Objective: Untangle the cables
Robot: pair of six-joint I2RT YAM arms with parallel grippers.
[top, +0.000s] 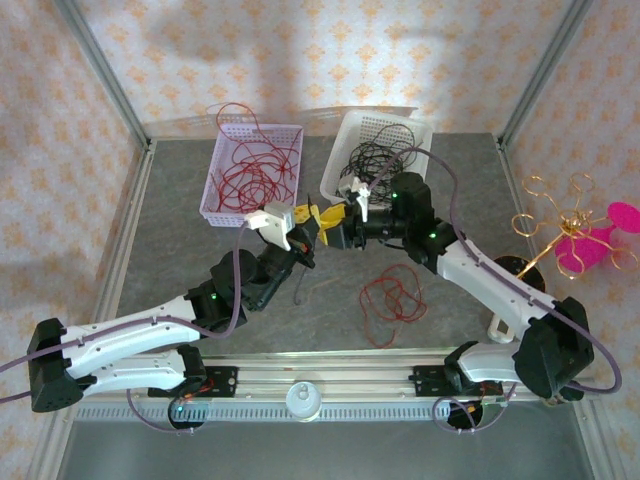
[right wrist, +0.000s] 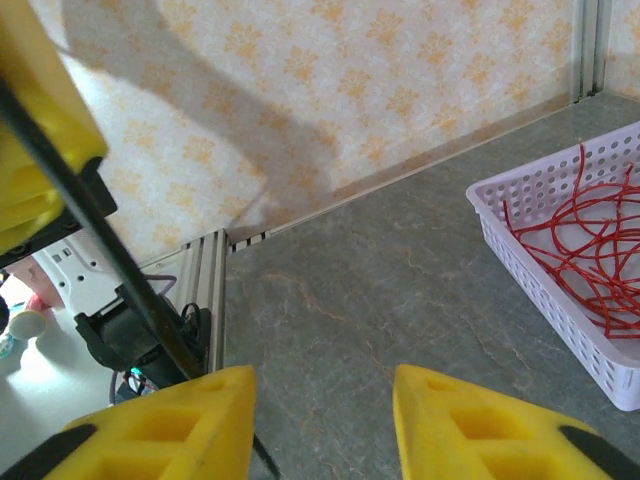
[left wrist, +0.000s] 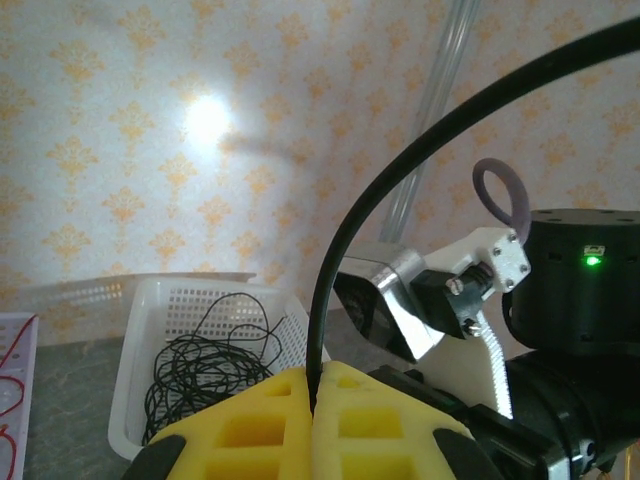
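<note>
Red cables (top: 252, 170) lie coiled in a lilac basket (top: 213, 196) at the back, and black cables (top: 378, 155) fill a white basket (top: 345, 128) beside it. One more red loop (top: 390, 298) lies on the table in front of the right arm. My left gripper (left wrist: 312, 395) is shut on a single black cable (left wrist: 345, 250), which arcs up and to the right. In the top view that gripper (top: 301, 216) meets my right gripper (top: 326, 226) over the table's middle. The right gripper (right wrist: 325, 420) stands open with only bare table between its yellow fingers (right wrist: 190, 420); the black cable (right wrist: 110, 250) runs just past the left one.
The lilac basket (right wrist: 540, 270) with red cables (right wrist: 590, 240) stands to the left of the right gripper. The white basket (left wrist: 140, 340) sits ahead of the left gripper. A gold wire ornament with pink shapes (top: 575, 235) stands just inside the table's right edge. A metal rail (top: 300, 385) runs along the near edge.
</note>
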